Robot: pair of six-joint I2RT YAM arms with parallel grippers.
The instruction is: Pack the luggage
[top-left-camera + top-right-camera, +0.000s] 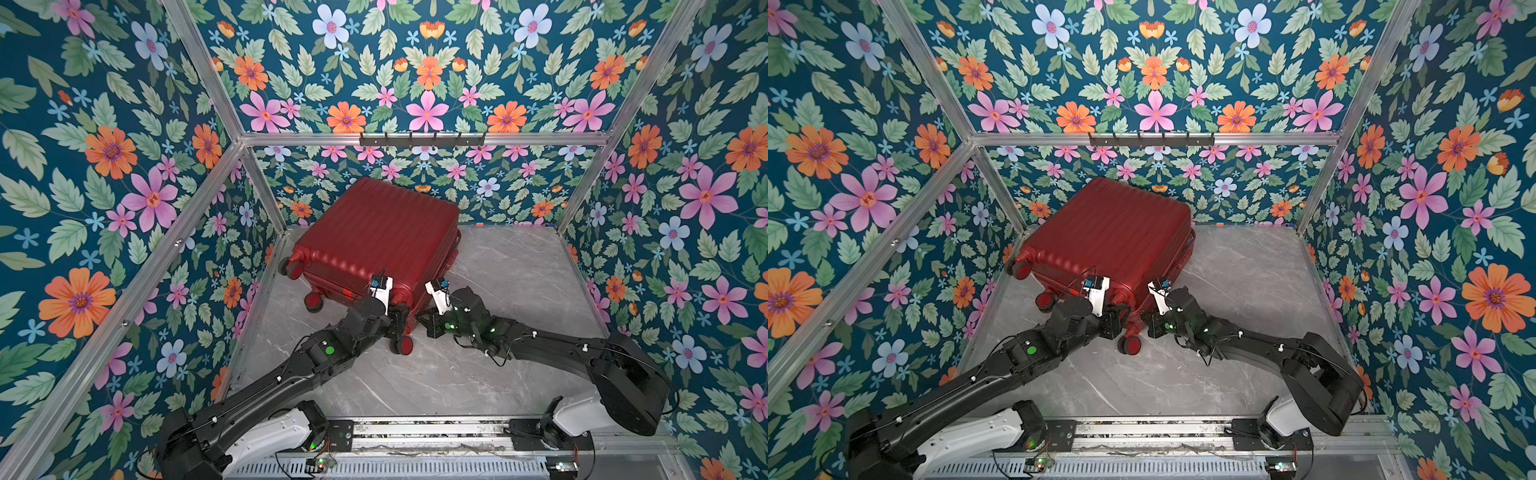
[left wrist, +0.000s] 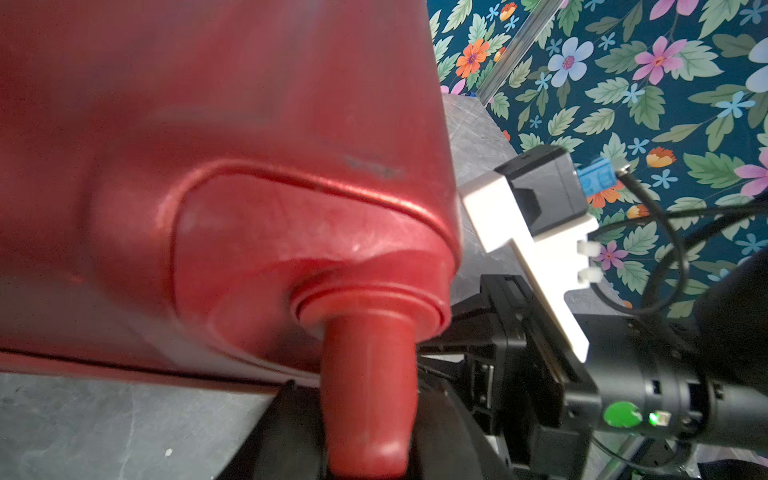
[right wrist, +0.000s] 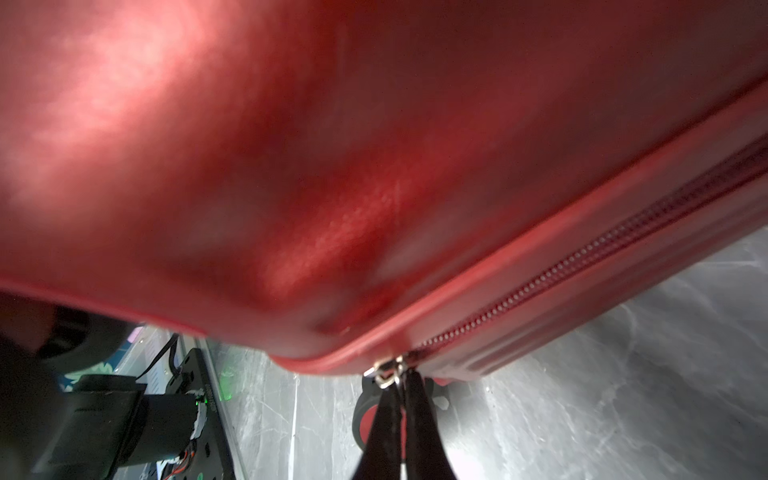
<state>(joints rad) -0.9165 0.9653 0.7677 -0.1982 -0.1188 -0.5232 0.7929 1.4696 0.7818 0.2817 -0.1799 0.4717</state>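
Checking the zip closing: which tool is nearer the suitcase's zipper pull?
Right. The right tool is shut on the zipper pull at the suitcase corner; the left tool grips a wheel stem, apart from it.

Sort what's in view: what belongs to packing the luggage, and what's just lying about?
Job: luggage; its zipper pull, pinched by right gripper; its caster, held by left gripper.
Idle: hook rail; table.
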